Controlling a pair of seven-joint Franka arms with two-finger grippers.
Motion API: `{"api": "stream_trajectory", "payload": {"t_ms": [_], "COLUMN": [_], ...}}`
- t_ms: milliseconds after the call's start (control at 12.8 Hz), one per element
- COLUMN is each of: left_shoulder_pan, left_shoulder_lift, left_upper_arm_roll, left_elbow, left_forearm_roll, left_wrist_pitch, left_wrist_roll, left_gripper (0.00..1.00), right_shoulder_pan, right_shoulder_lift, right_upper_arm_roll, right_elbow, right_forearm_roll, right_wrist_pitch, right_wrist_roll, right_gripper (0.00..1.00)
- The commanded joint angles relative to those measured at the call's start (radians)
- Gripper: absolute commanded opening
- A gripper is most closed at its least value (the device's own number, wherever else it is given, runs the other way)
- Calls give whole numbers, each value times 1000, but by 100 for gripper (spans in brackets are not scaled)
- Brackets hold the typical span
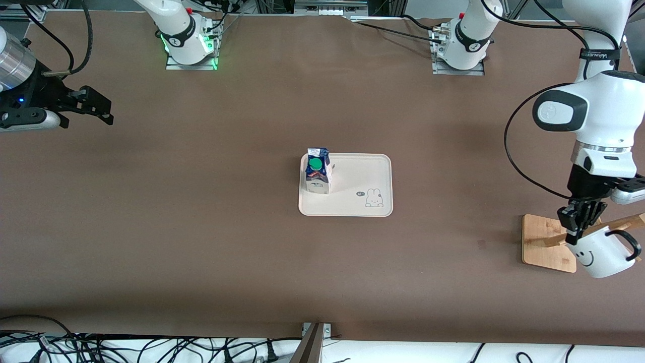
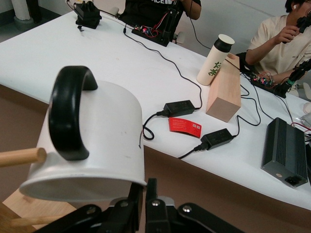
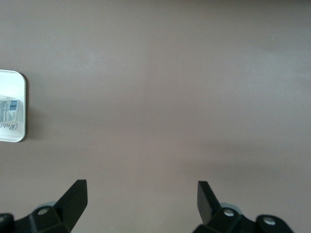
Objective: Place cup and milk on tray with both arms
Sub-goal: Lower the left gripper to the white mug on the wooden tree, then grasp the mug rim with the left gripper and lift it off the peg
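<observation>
Here, in the front view, the small white and dark blue gable-top milk carton [image 1: 317, 172] with its round green cap already stands upright on the cream-white rectangular plastic tray [image 1: 363, 184] in the middle of the brown counter [image 1: 201, 227], at the tray's end toward the right arm. The left gripper [image 1: 578, 228] is over the square bamboo rack base [image 1: 540, 237] at the left arm's end of the counter, its jaws pinched on the rim of the white ceramic mug with the black smiley face [image 1: 599, 254]; the mug hangs tilted, with a wooden rack peg [image 1: 625, 221] close by its black loop handle. The right gripper [image 1: 93, 107] waits over the counter at the right arm's end, well apart from the tray.

From the left wrist view, the mug [image 2: 97, 141] fills the near field, mouth toward the left gripper [image 2: 143, 204], jaws narrow on the rim, and a peg [image 2: 22, 157] just beside the rim under the handle. A thin rim grip is the risk, I judge: the mug may swing or slip in transit, or the handle may catch the peg as it lifts away. It could also knock the carton when set down.

From the right wrist view, the right gripper [image 3: 141, 201] holds nothing, jaws wide, with only a corner of the tray [image 3: 14, 80] in sight.
</observation>
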Motion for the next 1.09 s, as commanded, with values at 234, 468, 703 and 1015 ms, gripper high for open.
{"api": "stream_trajectory", "payload": {"t_ms": [234, 468, 703, 1015], "left_shoulder_pan": [-12, -19, -41, -55], "left_shoulder_lift": [-29, -26, -24, -22], "left_upper_arm_roll": [-21, -21, -27, -29], "left_elbow": [-17, -19, -20, -19], "left_forearm_roll": [3, 4, 3, 3], "left_wrist_pitch": [1, -2, -63, -234], "left_wrist_roll": [-43, -43, -89, -117], "left_gripper": [0, 0, 0, 0], "right_shoulder_pan": [-14, -14, -14, -14], "right_shoulder_lift": [7, 7, 7, 7], "right_upper_arm_roll": [11, 11, 11, 11], "right_elbow": [20, 20, 20, 20], "right_forearm_roll": [-5, -5, -5, -5], "right_wrist_pitch": [-5, -5, -5, -5], "right_wrist_roll": [-9, -9, -9, -9], "right_gripper": [100, 100, 100, 100]}}
